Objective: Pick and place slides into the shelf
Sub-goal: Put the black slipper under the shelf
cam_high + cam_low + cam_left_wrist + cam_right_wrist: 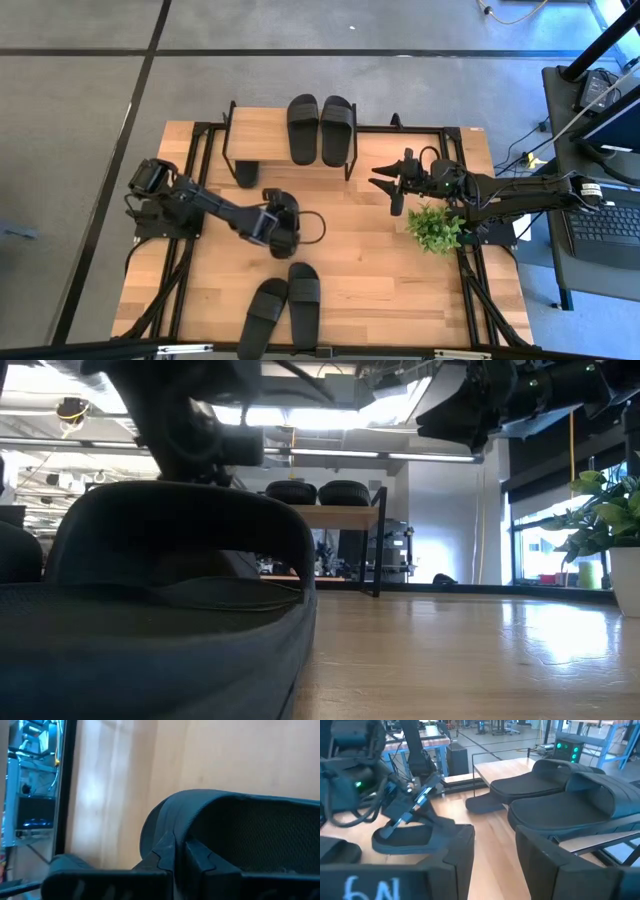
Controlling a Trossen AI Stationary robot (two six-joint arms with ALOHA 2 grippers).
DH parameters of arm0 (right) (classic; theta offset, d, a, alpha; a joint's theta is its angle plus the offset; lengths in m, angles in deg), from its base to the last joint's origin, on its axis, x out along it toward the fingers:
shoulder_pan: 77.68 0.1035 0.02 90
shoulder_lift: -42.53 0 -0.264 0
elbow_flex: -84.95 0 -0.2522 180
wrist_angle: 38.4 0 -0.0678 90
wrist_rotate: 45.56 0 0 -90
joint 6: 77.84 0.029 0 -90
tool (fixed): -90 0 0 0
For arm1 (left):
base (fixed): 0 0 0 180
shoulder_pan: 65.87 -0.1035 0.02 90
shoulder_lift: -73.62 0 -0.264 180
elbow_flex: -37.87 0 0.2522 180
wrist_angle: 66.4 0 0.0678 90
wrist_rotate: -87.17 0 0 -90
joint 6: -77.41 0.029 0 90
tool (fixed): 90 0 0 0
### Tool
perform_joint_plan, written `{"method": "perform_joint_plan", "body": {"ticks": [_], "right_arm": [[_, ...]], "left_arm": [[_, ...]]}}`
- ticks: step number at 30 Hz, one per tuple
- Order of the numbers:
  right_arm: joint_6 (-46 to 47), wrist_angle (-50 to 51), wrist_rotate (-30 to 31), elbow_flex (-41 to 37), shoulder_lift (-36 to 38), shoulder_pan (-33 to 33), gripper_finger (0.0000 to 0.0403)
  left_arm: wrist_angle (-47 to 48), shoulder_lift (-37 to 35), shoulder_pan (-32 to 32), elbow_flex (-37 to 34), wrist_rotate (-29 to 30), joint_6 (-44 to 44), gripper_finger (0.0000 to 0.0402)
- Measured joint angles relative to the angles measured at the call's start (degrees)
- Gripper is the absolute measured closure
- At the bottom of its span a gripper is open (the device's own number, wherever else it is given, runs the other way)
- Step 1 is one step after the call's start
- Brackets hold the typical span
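Note:
Two black slides lie side by side on the shelf's plank top. Another slide lies on the lower tier. Two more lie at the table's near edge, and one of them fills the low view. My left gripper is at mid-table, shut on a sixth slide. My right gripper hovers open in front of the shelf's right end, its fingers apart, and it touches nothing. My left gripper comes slanting down from the table's left onto the slide's strap, pinching its edge. The gripper's own body hides the place of contact from above. The slide lies about level, low over the tabletop; whether it rests there, I cannot tell.
A small green plant stands near the table's right edge, beside my right arm. Black frame tubes run along the table's sides. Bare wood lies between the plant, the shelf and the near-edge slides.

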Motion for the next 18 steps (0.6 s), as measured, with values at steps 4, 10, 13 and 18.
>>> {"method": "perform_joint_plan", "body": {"ticks": [4,10,13,18], "right_arm": [[-2.4,0.1,0.0,0.0,0.0,0.0,0.0257],[-5.9,0.1,0.0,0.0,0.0,0.0,0.0257],[-7.6,0.1,0.0,0.0,0.0,0.0,0.0257],[-9.9,0.1,0.0,0.0,0.0,-0.3,0.0257]], "left_arm": [[0.1,0.0,-2.7,0.0,1.2,2.8,0.0395],[0.2,0.0,-6.3,0.0,3.3,8.6,0.0397],[-1.1,0.0,-8.0,-0.9,3.1,10.9,0.0397],[-5.9,0.0,-10.3,-3.6,2.5,12.2,0.0396]]}}
